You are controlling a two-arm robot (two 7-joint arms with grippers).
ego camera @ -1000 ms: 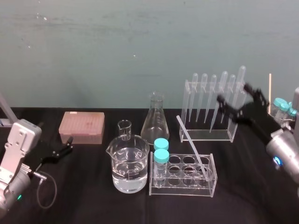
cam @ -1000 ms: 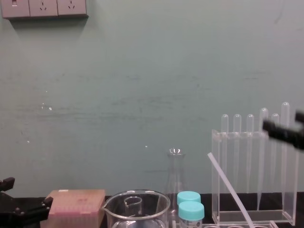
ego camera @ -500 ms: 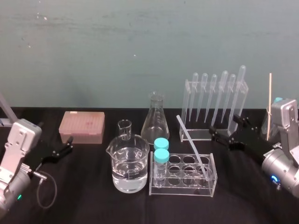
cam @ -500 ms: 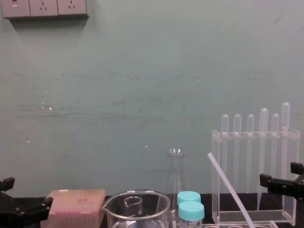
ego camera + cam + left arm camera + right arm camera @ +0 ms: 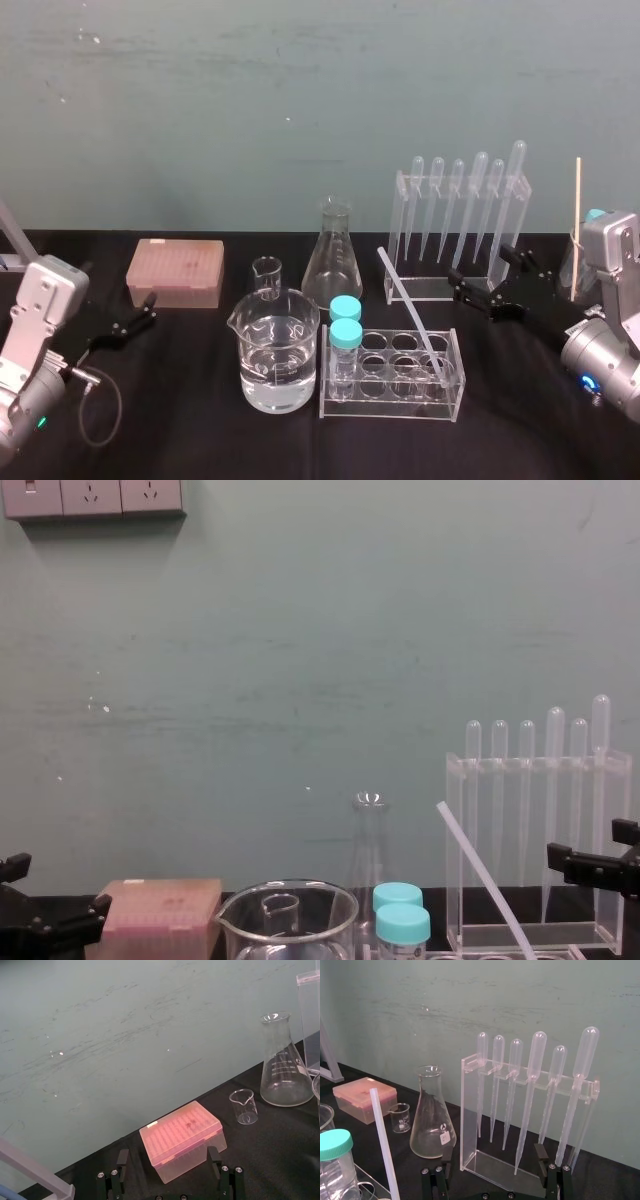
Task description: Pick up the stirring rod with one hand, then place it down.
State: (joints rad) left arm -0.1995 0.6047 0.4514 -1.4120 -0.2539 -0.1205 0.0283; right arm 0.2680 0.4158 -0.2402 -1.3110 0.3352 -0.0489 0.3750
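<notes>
Stirring rod (image 5: pixel 412 315): leaning in tube rack (image 5: pixel 390 402) — untouched.
Right gripper (image 5: pixel 478 265): fingers apart, empty — near pipette stand (image 5: pixel 403 200).
Left gripper (image 5: pixel 148 308): fingers apart, near pink box (image 5: pixel 175 272).

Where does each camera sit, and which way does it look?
Head: high up, looking down at the table; left gripper and right gripper show.
Chest: low, looking across toward the wall; both grippers at lower corners.
Left wrist: behind the left fingers, facing the pink box.
Right wrist: behind the right fingers, facing the rack.
Both wrist views share the flask.
</notes>
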